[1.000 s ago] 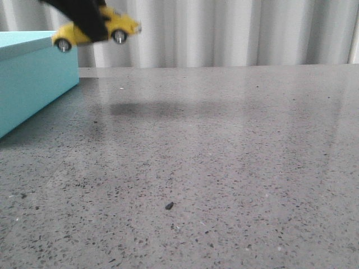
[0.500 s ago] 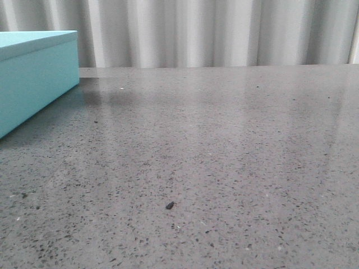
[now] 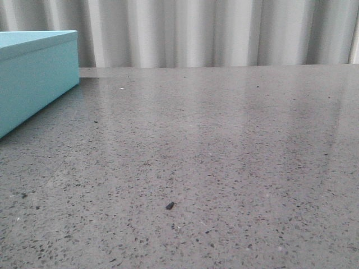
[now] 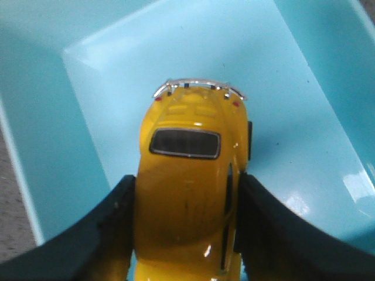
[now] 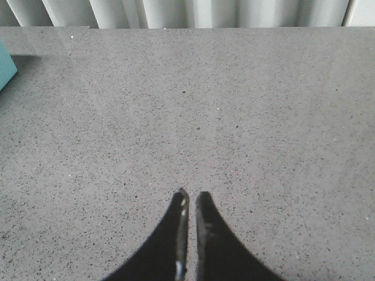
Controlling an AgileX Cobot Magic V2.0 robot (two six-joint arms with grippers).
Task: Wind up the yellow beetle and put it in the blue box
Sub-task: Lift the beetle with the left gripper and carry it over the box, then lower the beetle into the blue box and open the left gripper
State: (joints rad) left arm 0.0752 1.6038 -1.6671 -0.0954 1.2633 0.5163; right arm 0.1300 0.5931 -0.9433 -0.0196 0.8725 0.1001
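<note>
Left gripper (image 4: 184, 234) jaws gripped the yellow beetle (image 4: 187, 193) by its sides, long axis pointing away from the wrist, hanging over the open blue box (image 4: 304, 117). Right gripper (image 5: 189, 202) jaws closed, empty, over the worktop (image 5: 263, 117).

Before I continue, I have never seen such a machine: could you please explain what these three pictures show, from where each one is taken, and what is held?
This is a robot with two arms, each ending in a two-fingered gripper. The front view looks forward over a grey speckled table; only a corner of the blue box shows at the left, and no arm is in sight. The other two pictures come from cameras on the wrists. In the left wrist view, the left gripper is shut on the yellow beetle, a small toy car, and holds it above the open inside of the box. In the right wrist view, the right gripper is shut and holds nothing, over bare table.
</note>
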